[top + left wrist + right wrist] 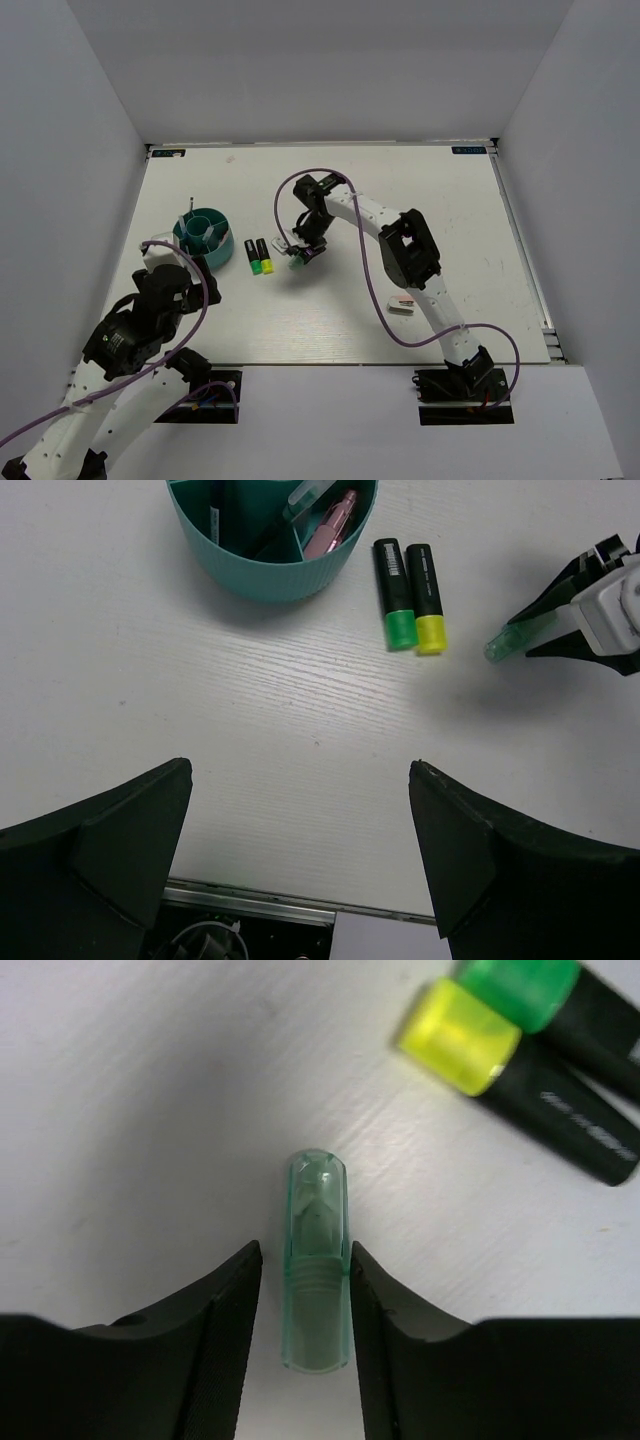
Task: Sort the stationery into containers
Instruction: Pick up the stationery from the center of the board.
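Top external: right jaws straddle the pale green marker [297,261], just beside two black markers [252,249] on the worktop [450,220], near the teal holder [222,258].

Left wrist: left jaws open, empty.

Right wrist: marker between the jaws, not yet pinched. The next move is probably to close on the marker.

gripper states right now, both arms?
Left gripper: open, empty.
Right gripper: partly open around the pale green marker.
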Action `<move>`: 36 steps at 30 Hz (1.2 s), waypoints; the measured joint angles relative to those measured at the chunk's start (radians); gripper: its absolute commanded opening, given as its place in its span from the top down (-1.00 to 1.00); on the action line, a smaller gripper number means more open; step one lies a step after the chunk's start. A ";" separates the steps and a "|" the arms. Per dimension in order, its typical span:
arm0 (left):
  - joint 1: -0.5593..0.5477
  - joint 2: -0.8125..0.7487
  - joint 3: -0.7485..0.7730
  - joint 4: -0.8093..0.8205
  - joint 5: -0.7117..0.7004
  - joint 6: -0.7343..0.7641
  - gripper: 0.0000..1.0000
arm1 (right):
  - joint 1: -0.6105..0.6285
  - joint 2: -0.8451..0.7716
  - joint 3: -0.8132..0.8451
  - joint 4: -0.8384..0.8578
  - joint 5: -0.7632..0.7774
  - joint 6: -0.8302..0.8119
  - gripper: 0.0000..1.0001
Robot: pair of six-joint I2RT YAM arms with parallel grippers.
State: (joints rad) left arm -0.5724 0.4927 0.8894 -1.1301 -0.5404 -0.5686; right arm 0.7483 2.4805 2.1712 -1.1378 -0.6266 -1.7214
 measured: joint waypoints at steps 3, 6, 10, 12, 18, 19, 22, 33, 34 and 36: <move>0.000 -0.005 -0.008 0.000 0.002 -0.004 -0.99 | 0.001 -0.031 -0.055 -0.016 0.013 0.001 -0.04; 0.000 -0.006 -0.018 -0.005 0.005 -0.008 -0.99 | 0.007 -0.039 -0.064 -0.016 0.028 0.012 -0.07; 0.000 -0.011 -0.020 -0.015 0.006 -0.012 -0.99 | 0.024 -0.045 -0.067 -0.015 0.061 0.032 -0.07; 0.000 -0.017 -0.021 -0.015 0.006 -0.015 -0.99 | 0.035 -0.046 -0.066 -0.016 0.077 0.044 0.02; 0.000 -0.034 -0.027 -0.027 0.006 -0.021 -0.99 | 0.068 -0.051 -0.066 -0.030 0.135 0.076 0.30; 0.000 -0.036 -0.027 -0.029 0.006 -0.022 -0.99 | 0.072 -0.051 -0.066 -0.035 0.143 0.084 0.38; 0.000 -0.045 -0.029 -0.034 0.006 -0.026 -0.99 | 0.082 -0.053 -0.066 -0.039 0.161 0.101 0.56; 0.000 -0.060 -0.030 -0.050 0.006 -0.034 -0.99 | 0.091 -0.081 -0.092 0.093 0.090 0.452 0.89; 0.000 -0.060 -0.029 -0.050 0.005 -0.034 -0.99 | 0.093 -0.092 -0.093 0.128 0.071 0.523 0.92; 0.000 -0.060 -0.021 -0.052 0.005 -0.032 -0.99 | 0.098 -0.121 -0.093 0.233 0.032 0.665 1.00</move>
State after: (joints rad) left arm -0.5724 0.4328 0.8684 -1.1824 -0.5350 -0.6006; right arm 0.8467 2.3600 2.0777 -0.9051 -0.5941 -1.0569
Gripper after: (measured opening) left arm 0.994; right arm 0.307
